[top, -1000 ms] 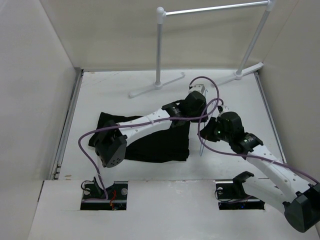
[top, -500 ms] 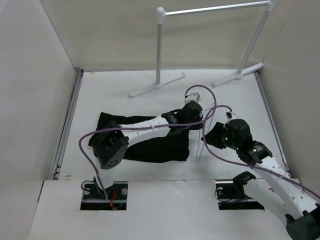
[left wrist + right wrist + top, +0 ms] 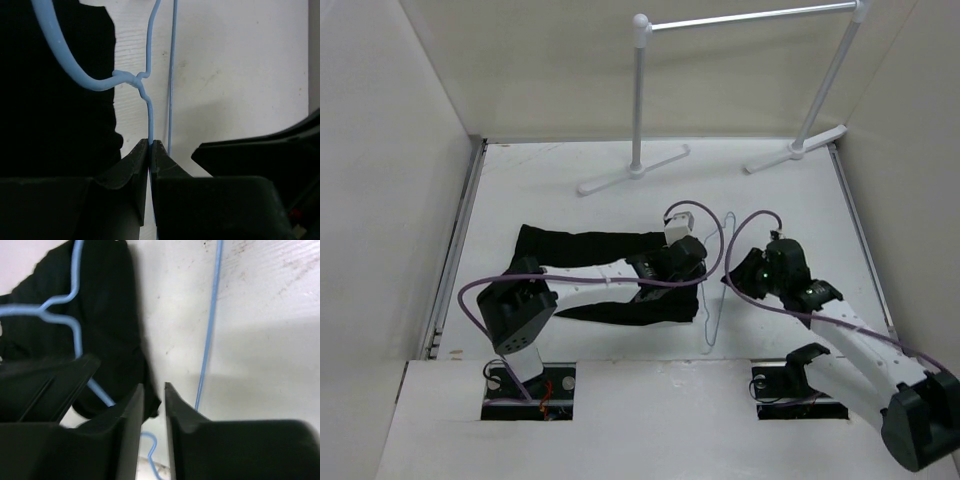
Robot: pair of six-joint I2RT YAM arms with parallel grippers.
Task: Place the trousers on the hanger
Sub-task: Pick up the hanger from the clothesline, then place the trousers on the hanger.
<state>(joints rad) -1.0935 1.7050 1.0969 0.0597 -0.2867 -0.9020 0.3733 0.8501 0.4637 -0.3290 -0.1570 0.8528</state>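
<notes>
The black trousers lie flat on the table left of centre, partly under my left arm. The thin pale hanger lies beside their right edge; it looks light blue in the wrist views. My left gripper is shut on the hanger's wire just below the twisted neck, with the trousers to its left. My right gripper sits close to the right of it, jaws a narrow gap apart and empty. One hanger wire runs close by its tips, and the trousers' edge lies further left.
A white tubular garment rack stands at the back, its flat feet on the table. White walls close the table on the left, back and right. Purple cables loop over both arms.
My left gripper has moved nearer and to the left, and the hanger has come with it. My right gripper has shifted slightly nearer.
</notes>
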